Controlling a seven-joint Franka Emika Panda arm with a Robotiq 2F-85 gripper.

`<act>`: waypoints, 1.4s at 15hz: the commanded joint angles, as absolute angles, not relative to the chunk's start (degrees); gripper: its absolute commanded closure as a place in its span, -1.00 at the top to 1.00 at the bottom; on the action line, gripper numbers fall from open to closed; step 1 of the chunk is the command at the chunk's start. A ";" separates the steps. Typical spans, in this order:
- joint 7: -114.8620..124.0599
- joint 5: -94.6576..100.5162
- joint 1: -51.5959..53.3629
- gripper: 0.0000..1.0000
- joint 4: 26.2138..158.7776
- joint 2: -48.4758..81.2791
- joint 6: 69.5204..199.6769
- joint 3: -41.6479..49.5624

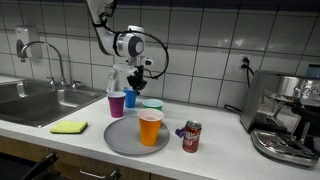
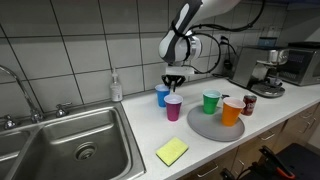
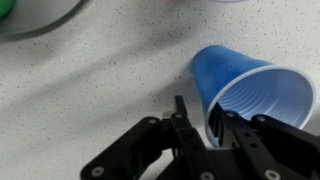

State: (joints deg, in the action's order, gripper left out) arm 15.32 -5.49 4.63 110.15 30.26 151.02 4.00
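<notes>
A blue plastic cup (image 3: pixel 250 90) stands upright on the speckled counter, seen in both exterior views (image 1: pixel 131 98) (image 2: pixel 162 96). My gripper (image 3: pixel 203 120) is down over it, with one finger inside the cup and one outside, closing on its rim wall. From outside, the gripper (image 1: pixel 135 78) (image 2: pixel 175 82) hangs straight above the cup. A purple cup (image 1: pixel 117 103) (image 2: pixel 174 108) stands right next to the blue one.
A grey plate (image 1: pixel 125 142) (image 2: pixel 205 127) carries an orange cup (image 1: pixel 150 127) (image 2: pixel 232 111). A green cup (image 1: pixel 152 106) (image 2: pixel 211 102) and a soda can (image 1: pixel 191 136) (image 2: pixel 248 105) stand nearby. There is also a yellow sponge (image 1: pixel 69 127) (image 2: pixel 172 151), a sink (image 2: pixel 70 140), a soap bottle (image 2: pixel 117 85) and a coffee machine (image 1: pixel 285 115).
</notes>
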 commanded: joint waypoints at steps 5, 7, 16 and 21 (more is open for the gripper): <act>16.92 -4.31 5.01 -0.98 108.84 30.89 150.72 4.56; 16.89 -4.50 4.86 -0.98 108.91 30.83 150.69 4.50; 11.92 -9.73 -0.38 -0.98 112.61 25.33 151.90 2.00; 7.07 -14.61 -4.03 -0.98 114.98 21.37 151.73 0.18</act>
State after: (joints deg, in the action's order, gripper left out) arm 11.04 -11.60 -1.02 111.38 25.59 151.41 2.65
